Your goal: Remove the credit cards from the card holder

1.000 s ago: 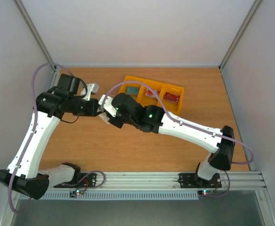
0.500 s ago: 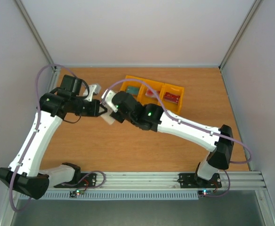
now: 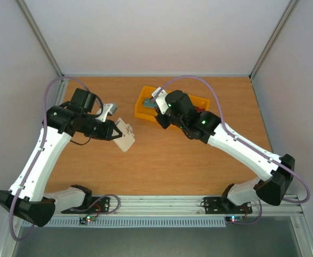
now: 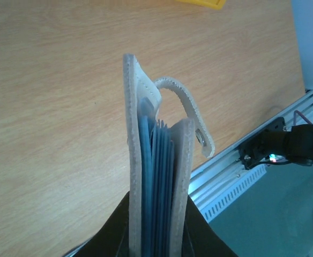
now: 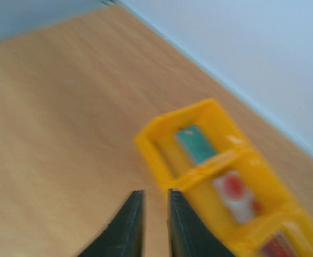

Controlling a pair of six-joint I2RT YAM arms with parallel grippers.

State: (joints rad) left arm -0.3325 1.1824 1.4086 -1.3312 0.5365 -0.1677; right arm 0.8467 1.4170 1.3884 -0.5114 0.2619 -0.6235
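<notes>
Card holder (image 4: 133, 160): blue sleeves (image 4: 157, 203) seen only via L wrist cam.

Cream card holder (image 4: 159, 176), yellow tray (image 5: 152, 145), wood-grain table (image 5: 54, 134)!
The card holder's covers and strap are cream-beige, its inner leaves grey-blue; in the bright yellow tray there's a teal card (image 5: 196, 144), a red-and-white card (image 5: 236, 194) and a dark red card (image 5: 274, 249); the table glows orange-brown.

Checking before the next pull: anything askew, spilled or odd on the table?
Nothing stands out. The cream-beige folding card holder is clamped in the left tool, its strap tab curling loose. The teal plastic card and red-and-white card lie flat in separate compartments of the yellow plastic tray.
</notes>
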